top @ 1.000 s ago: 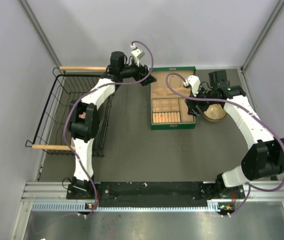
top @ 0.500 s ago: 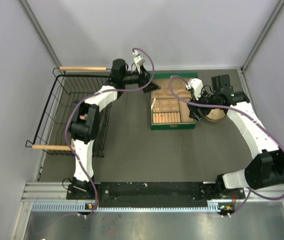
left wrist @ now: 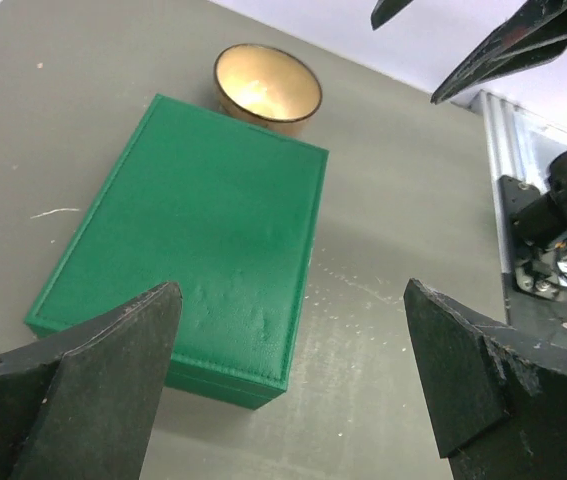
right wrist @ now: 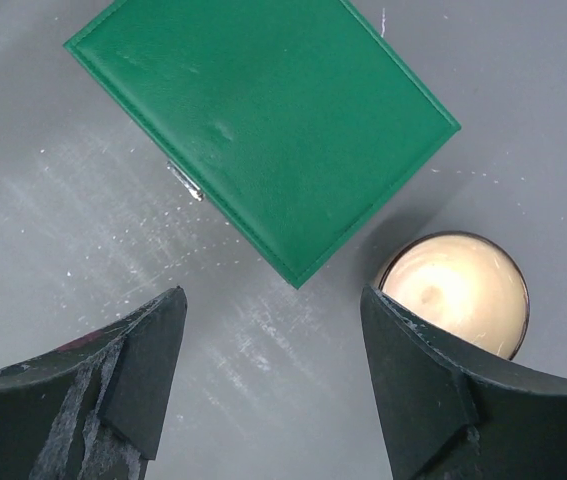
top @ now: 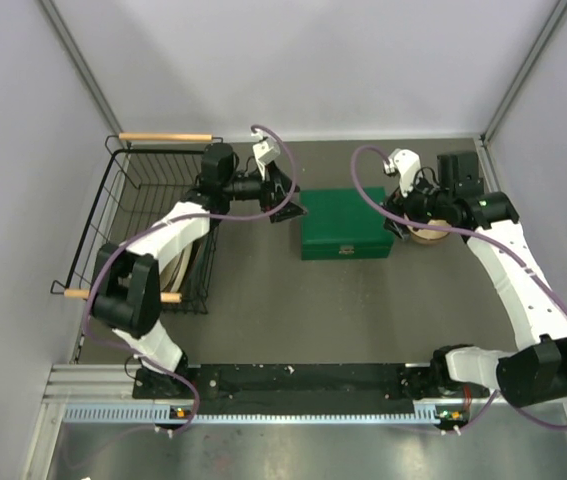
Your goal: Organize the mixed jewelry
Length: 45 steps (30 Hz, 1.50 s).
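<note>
The green jewelry box [top: 346, 225] lies shut on the grey table, its flat lid showing in the left wrist view [left wrist: 193, 260] and the right wrist view [right wrist: 263, 120]. The mixed jewelry is hidden. My left gripper [top: 288, 200] hovers just off the box's left side, open and empty [left wrist: 291, 300]. Off the box's right side my right gripper [top: 400, 205] also stands open with nothing in it [right wrist: 273, 300], above bare table between the box's corner and a small wooden bowl [right wrist: 458, 290].
The wooden bowl [top: 428, 233] stands right of the box, close to its far right corner [left wrist: 266, 82]. A black wire basket [top: 153, 230] with wooden handles fills the left side. Grey walls close in the table at the back and sides.
The box stood open with its tan compartments showing; now its lid is shut. The left gripper has moved toward the front of the table, and the right gripper has risen a little.
</note>
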{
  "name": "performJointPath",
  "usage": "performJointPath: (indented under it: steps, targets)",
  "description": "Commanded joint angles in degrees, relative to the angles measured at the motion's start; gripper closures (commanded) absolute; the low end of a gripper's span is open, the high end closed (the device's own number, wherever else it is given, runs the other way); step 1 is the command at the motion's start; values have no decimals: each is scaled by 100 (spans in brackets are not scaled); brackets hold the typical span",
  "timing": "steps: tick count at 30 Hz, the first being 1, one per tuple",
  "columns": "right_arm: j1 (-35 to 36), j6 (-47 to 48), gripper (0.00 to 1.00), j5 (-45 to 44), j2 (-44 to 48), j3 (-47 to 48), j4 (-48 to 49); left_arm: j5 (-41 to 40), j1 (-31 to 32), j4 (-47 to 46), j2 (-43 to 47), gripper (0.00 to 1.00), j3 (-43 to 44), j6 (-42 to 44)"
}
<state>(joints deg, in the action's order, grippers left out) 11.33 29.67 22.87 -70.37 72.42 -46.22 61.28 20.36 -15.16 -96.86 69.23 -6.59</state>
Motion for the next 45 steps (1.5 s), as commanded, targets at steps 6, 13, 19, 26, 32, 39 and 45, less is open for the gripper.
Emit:
performJointPath:
  steps: [6,13,19,26,32,39,45]
  targets:
    - [-61,-698,29,-484,-328,-105,903,-2363,977,2500,-94,1,880,2082]
    - [-70,-963,30,-1170,-241,-334,1308,-3532,1646,2693,-1114,1,1812,2539]
    - [-79,-1051,30,-1715,66,-659,1396,-3974,1936,2878,-1862,1,2262,2680]
    - [-158,-1253,30,-2234,330,-668,1405,-4281,2112,2966,-2030,1,1674,2786]
    - [-342,-1543,29,-2560,471,-501,1396,-4273,2016,2993,-1284,1,1453,2400]
    - [-430,-2035,20,-2797,603,-369,1449,-4941,1683,2799,68,1,1365,1644]
    - [-430,-2299,1,-2964,647,-352,1677,-4783,866,2825,957,1,1321,1011]
